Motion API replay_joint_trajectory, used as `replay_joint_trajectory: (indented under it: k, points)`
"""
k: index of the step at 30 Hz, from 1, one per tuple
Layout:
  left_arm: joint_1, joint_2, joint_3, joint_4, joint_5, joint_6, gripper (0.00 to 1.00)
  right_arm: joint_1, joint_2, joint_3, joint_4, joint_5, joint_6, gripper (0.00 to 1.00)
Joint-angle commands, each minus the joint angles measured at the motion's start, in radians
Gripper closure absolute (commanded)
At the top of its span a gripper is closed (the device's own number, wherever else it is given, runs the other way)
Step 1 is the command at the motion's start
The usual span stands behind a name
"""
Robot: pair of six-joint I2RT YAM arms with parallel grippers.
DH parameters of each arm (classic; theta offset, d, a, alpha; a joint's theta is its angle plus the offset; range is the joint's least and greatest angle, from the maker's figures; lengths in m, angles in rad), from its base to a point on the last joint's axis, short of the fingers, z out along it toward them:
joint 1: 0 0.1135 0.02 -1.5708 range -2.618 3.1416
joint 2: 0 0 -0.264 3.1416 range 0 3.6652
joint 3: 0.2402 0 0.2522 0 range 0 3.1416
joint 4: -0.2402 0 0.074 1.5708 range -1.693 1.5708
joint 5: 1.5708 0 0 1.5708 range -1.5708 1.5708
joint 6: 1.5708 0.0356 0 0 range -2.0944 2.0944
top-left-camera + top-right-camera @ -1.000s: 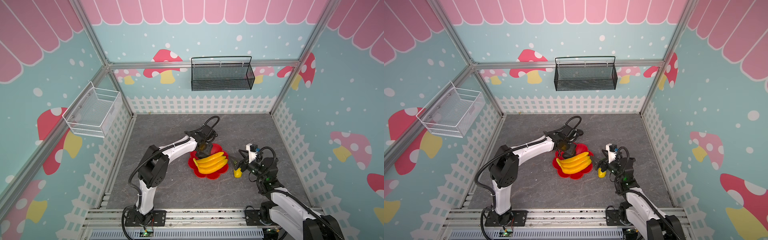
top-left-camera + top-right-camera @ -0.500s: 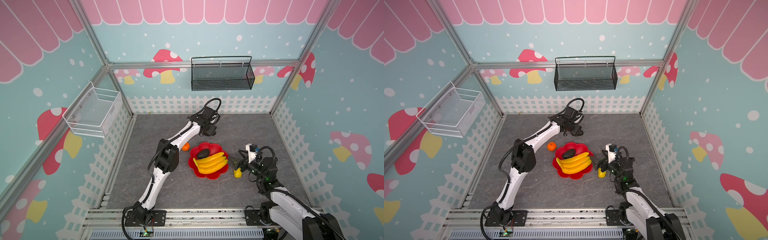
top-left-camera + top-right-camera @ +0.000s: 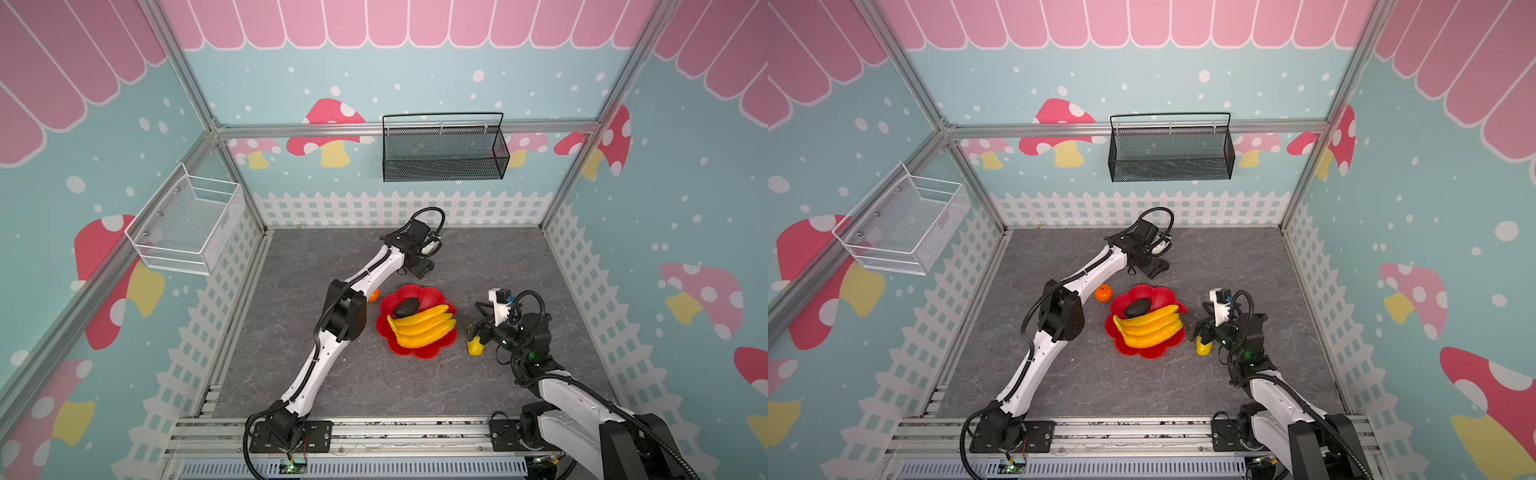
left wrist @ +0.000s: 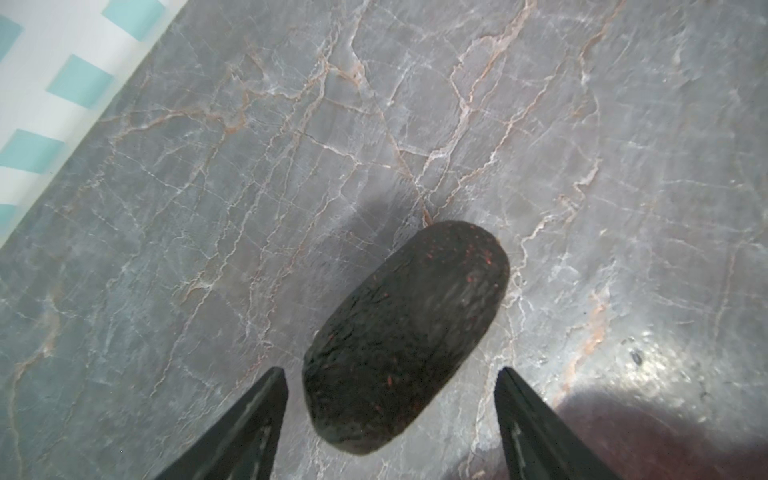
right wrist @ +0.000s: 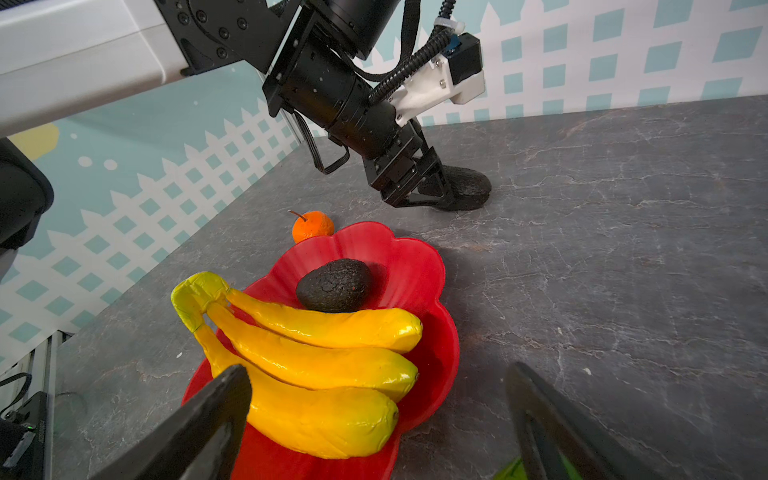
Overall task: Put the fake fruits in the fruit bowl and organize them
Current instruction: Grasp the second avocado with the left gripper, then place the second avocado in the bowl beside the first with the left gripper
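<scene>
With one avocado (image 5: 334,284) delivered into the fruit bowl (image 5: 415,266), the left gripper (image 4: 390,370) has moved on, and the second avocado (image 4: 407,332) lies between its parted jaws.

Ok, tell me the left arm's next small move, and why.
Probably ease the left pincer forward along the avocado before closing. In the left wrist view its jaws stand open on either side of only the avocado's near end, and the fruit lies on the table, outside the fruit bowl. A grip nearer the middle seems safer.
</scene>
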Motion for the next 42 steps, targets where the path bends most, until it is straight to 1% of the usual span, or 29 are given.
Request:
replay_joint_trajectory:
  k: [1,6,11,13,16,19,21,23,26,28,33,37,42]
  points:
    - [0.001,0.041,0.033,-0.008,0.009,0.037,0.21,0.009,-0.002,0.021,0.029,0.001,-0.01,0.02]
    - [0.0,0.065,0.061,0.008,0.046,0.048,0.18,0.009,0.004,0.022,0.028,-0.002,-0.012,0.02]
    - [0.001,0.083,0.067,0.013,0.078,0.031,0.21,0.009,0.003,0.021,0.026,0.003,-0.015,0.02]
    - [-0.003,0.086,0.07,0.01,0.064,0.03,0.23,0.009,0.004,0.023,0.028,0.002,-0.014,0.02]
    - [0.0,0.084,0.069,0.013,0.053,0.01,0.35,0.009,0.007,0.025,0.028,-0.001,-0.013,0.02]
    - [0.007,0.072,0.058,0.029,0.067,-0.02,0.53,0.009,0.007,0.025,0.028,-0.004,-0.012,0.02]
    - [0.012,0.054,0.029,0.06,0.074,-0.043,0.59,0.009,0.006,0.023,0.028,-0.004,-0.012,0.02]
    - [0.02,0.018,-0.019,0.105,0.098,-0.067,0.66,0.009,0.006,0.022,0.028,-0.005,-0.013,0.02]
    - [0.027,-0.05,-0.128,0.187,0.143,-0.085,0.74,0.009,0.005,0.023,0.027,-0.004,-0.012,0.02]
    - [0.029,-0.106,-0.214,0.246,0.16,-0.093,0.77,0.009,0.007,0.022,0.028,0.001,-0.013,0.02]
    - [0.036,-0.242,-0.409,0.333,0.193,-0.117,0.79,0.009,0.015,0.026,0.029,-0.006,-0.013,0.02]
    - [0.034,-0.402,-0.607,0.404,0.194,-0.139,0.79,0.009,-0.01,0.022,0.023,-0.002,-0.016,0.01]
    - [0.012,-0.554,-0.805,0.404,0.221,-0.129,0.79,0.009,-0.017,0.021,0.018,0.001,-0.018,0.02]
